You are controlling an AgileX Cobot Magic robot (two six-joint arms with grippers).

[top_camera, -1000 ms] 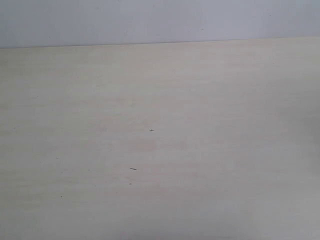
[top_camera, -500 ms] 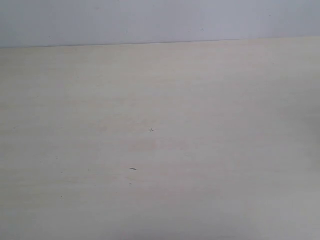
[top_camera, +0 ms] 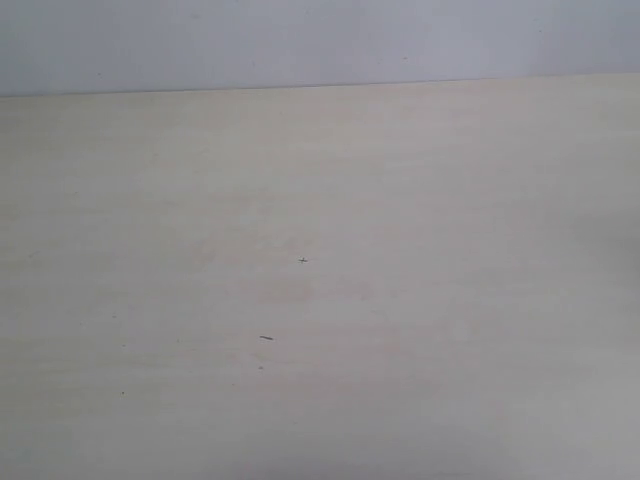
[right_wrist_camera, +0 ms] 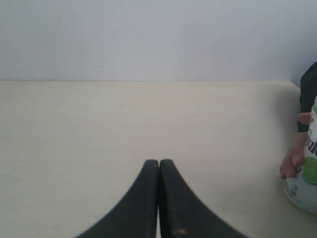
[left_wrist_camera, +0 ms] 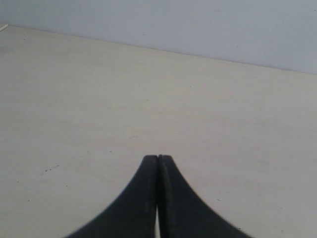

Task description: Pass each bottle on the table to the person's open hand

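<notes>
Exterior view: pale beige table with faint wood grain, meeting a plain grey-white wall along its far edge. A tiny cross-shaped speck and a short dark dash mark the bare surface near the middle.

Left wrist view: the left gripper, black, hangs over the tabletop with its two jaws pressed flat together, nothing between them.

Right wrist view: the right gripper, likewise black, has its jaws closed tip to tip and holds nothing. Well apart from it, off to one side and close to the table's end, part of a clear plastic bottle with a green-and-white label shows at the frame's margin. A person's hand has its fingers laid against the side of the bottle; a black sleeve shows above it. Whether the bottle's base rests on the table or is lifted just clear of it cannot be told, since most of it is cut off.
</notes>
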